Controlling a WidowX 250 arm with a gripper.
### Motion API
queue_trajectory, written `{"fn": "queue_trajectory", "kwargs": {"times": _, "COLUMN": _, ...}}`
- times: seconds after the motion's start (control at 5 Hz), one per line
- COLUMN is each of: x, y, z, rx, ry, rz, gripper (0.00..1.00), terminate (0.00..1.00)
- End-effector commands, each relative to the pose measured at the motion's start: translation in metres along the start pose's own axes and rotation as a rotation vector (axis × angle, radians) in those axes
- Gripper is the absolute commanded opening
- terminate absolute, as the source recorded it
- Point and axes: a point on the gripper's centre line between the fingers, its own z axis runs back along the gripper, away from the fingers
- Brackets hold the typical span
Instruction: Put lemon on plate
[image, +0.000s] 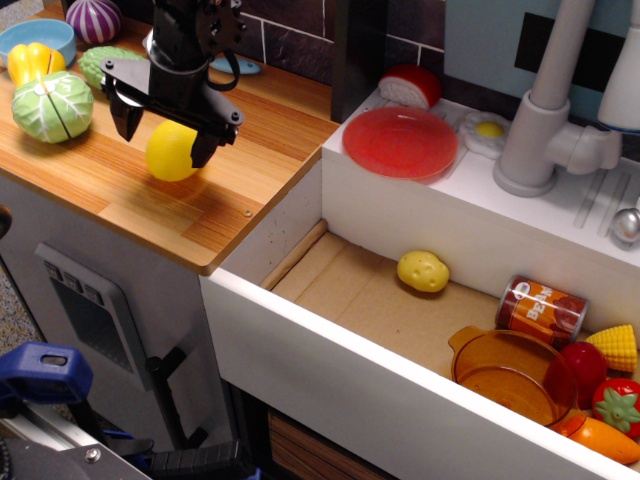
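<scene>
Lemon (170, 152): on wooden counter (150, 200), between spread fingers of gripper (163, 141), not yet pinched. Plate (400, 142): well apart. Risk: smooth oval could squirt sideways if closure lands off-centre.

Gripper (163, 136): you see its jaws spread around the lemon (170, 152).
Lemon: lying on the wooden counter (200, 205), left.
Plate (400, 141): on the sink ledge, well right of your lemon.
</scene>
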Motion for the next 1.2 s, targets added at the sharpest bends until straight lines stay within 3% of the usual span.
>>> {"fn": "queue_trajectory", "kwargs": {"times": 0.0, "x": 0.01, "y": 0.007, "z": -0.012, "rx": -0.047, "ry": -0.043, "rz": 0.005, "gripper": 1.0, "terminate": 0.0}}
{"fn": "queue_trajectory", "kwargs": {"times": 0.4, "x": 0.028, "y": 0.003, "z": -0.035, "rx": -0.112, "ry": -0.019, "rz": -0.033, "gripper": 1.0, "terminate": 0.0}}
{"fn": "queue_trajectory", "kwargs": {"times": 0.6, "x": 0.029, "y": 0.001, "z": -0.035, "rx": -0.098, "ry": -0.022, "rz": -0.03, "gripper": 1.0, "terminate": 0.0}}
{"fn": "queue_trajectory", "kwargs": {"times": 0.8, "x": 0.023, "y": -0.006, "z": -0.021, "rx": -0.089, "ry": 0.027, "rz": -0.05, "gripper": 0.0, "terminate": 0.0}}
{"fn": "queue_trajectory", "kwargs": {"times": 1.0, "x": 0.017, "y": -0.021, "z": 0.0, "rx": -0.088, "ry": -0.021, "rz": -0.312, "gripper": 0.0, "terminate": 0.0}}
